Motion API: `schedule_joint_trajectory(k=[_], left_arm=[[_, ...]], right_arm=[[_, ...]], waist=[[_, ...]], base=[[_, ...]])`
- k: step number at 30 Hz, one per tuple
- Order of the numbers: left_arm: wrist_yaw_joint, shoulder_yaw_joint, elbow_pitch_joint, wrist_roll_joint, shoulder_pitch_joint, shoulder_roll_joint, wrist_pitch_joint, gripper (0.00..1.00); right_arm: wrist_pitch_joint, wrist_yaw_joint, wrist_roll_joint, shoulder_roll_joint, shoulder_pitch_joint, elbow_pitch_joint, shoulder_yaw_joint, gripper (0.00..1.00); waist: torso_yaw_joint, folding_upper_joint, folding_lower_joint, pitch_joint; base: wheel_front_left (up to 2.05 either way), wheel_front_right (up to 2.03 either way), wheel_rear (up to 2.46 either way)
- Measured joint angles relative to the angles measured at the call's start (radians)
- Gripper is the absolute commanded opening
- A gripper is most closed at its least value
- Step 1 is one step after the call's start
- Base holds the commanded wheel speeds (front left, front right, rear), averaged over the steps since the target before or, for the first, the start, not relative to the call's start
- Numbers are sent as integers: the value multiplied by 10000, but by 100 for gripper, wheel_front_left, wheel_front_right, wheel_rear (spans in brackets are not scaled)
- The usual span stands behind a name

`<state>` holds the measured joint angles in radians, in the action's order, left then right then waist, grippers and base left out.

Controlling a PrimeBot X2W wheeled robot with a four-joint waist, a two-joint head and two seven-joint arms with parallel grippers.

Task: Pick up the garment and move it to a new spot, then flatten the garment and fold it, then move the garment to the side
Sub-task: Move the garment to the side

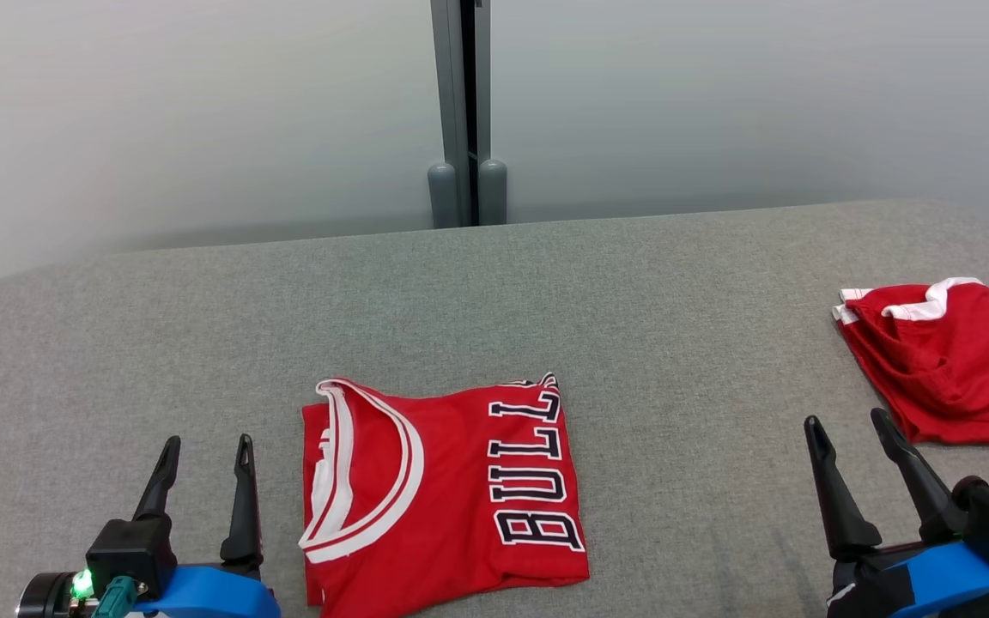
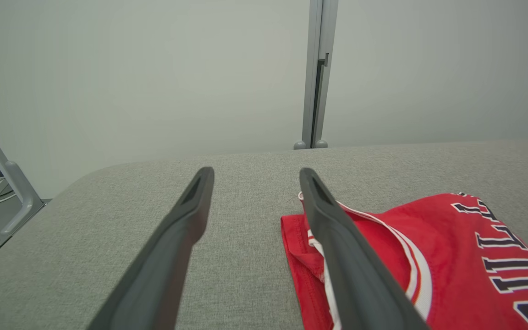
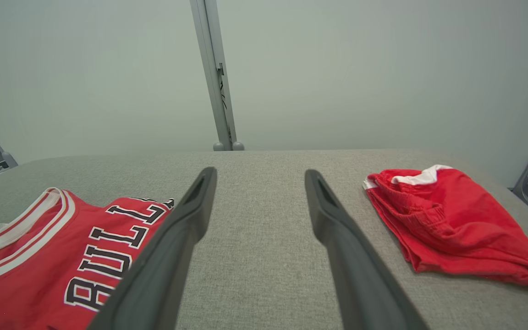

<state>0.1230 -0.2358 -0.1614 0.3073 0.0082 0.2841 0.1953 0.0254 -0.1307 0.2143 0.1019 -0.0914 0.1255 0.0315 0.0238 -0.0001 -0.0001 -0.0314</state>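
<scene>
The left gripper (image 1: pixel 208 439) sits at the near left, its two dark fingers (image 1: pixel 244 498) spread wide and pointing toward the far side, holding nothing. The right gripper (image 1: pixel 846 418) sits at the near right, jaws just as wide and empty, its fingers leaning slightly leftward. A blue band (image 1: pixel 203 596) wraps each wrist, and a green light (image 1: pixel 81 584) glows on the left one

smooth cloth jersey (image 1: pixel 443 498); rough woven table cover (image 1: pixel 632 300); matt, probably plastic claw fingers (image 2: pixel 172 247).
</scene>
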Motion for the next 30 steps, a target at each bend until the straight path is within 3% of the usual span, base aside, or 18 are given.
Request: schedule_joint_trajectory(k=[19,30], left_arm=[[25,-63,58,105,-267,36,136,100],[-90,-130,282,4,-1445,-148,458,100]], right_arm=[[132,0,4,56,73,100,-203,100],[-8,0,548,215,1586,-2148,-2163,100]], waist=[[-79,2,0,-280],[-712,2,2,-1541]], base=[[0,0,0],[0,0,0]])
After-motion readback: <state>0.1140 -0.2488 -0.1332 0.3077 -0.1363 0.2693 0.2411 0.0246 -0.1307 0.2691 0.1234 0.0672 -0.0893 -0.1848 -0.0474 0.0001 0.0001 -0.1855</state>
